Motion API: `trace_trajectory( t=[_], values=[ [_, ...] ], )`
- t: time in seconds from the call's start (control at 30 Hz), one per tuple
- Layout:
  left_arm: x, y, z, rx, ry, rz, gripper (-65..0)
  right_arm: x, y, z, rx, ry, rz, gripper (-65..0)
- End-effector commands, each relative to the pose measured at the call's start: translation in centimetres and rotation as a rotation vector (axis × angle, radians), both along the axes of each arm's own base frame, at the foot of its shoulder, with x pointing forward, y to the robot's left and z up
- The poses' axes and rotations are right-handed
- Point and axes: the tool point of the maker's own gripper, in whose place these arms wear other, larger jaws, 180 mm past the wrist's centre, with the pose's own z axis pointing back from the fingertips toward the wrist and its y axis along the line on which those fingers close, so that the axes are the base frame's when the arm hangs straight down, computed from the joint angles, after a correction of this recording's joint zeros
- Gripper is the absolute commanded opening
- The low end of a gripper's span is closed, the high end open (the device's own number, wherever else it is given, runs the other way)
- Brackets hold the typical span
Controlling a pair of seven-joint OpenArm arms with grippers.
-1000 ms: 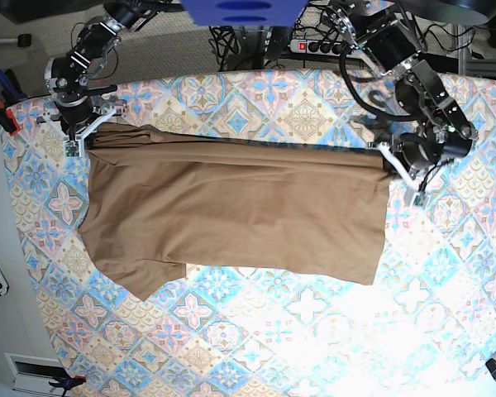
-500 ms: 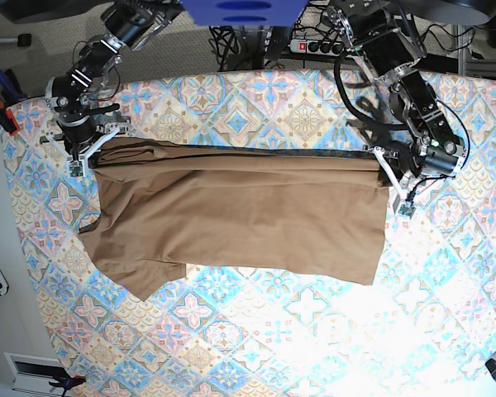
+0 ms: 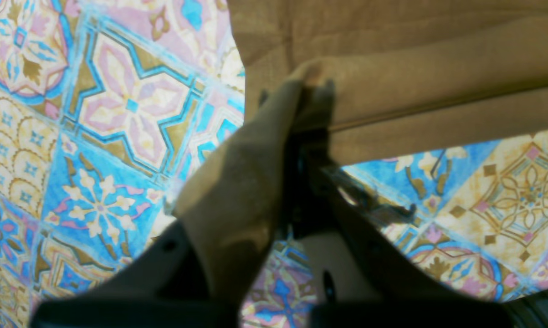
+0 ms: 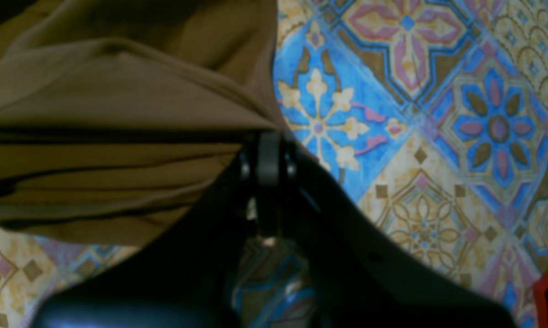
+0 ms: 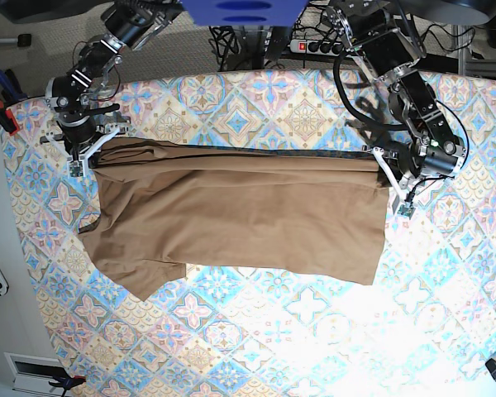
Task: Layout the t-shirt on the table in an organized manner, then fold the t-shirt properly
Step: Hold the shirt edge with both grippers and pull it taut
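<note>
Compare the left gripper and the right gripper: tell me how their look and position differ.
In the base view the left gripper sits at the shirt's right end, the right gripper at its left end. Both grippers have black fingers. Both are shut on the t-shirt, holding its edge above the table.

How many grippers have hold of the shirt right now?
2. The right gripper is shut on the t-shirt at its far corner on the base view's left; the left gripper is shut on the far corner on that view's right.
</note>
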Motion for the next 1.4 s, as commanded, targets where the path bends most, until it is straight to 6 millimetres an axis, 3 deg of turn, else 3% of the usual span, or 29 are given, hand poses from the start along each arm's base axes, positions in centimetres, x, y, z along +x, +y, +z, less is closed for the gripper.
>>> trace_trajectory(
  t=[0.0,0.2,0.43,0.6,0.8,1.03,1.23,1.37],
  values=[
    [0.6,0.6,0.9,0.021,-0.027,0.008,-65.0,0.6,-0.8,1.2,-0.027,-0.039,-0.008,-65.0],
    [0.6,0.5,0.9,0.015,-0.028,0.008,-65.0,-0.5,-2.1,0.2,-0.146,0.081,0.007,-65.0],
    [0.1,0.0,-1.8,-0.039,0.054,0.007,-64.7,-1.2,-2.9,0.1,-0.211,0.135,0.012,-65.0],
    [0.1,-0.1,-1.9,-0.041,0.058,0.007,-54.5,-0.7,-3.3,1.8,-0.248,0.102,0.008,-65.0],
    [0.1,-0.1,-1.9,-0.041,0.057,0.007,-48.6,-0.4,-3.7,3.2,-0.280,0.076,0.004,-65.0],
    [0.2,-0.1,-1.8,-0.044,0.055,0.006,-47.5,1.2,-1.4,3.2,-0.277,0.061,0.085,-65.0],
    [0.0,-0.2,-1.9,-0.045,0.058,0.006,-47.9,1.6,-1.3,4.0,-0.292,0.041,0.091,-48.0],
    [0.0,0.1,-1.9,-0.046,0.055,0.018,-48.0,1.7,-1.3,4.1,-0.292,0.038,0.090,-42.2]
  ],
)
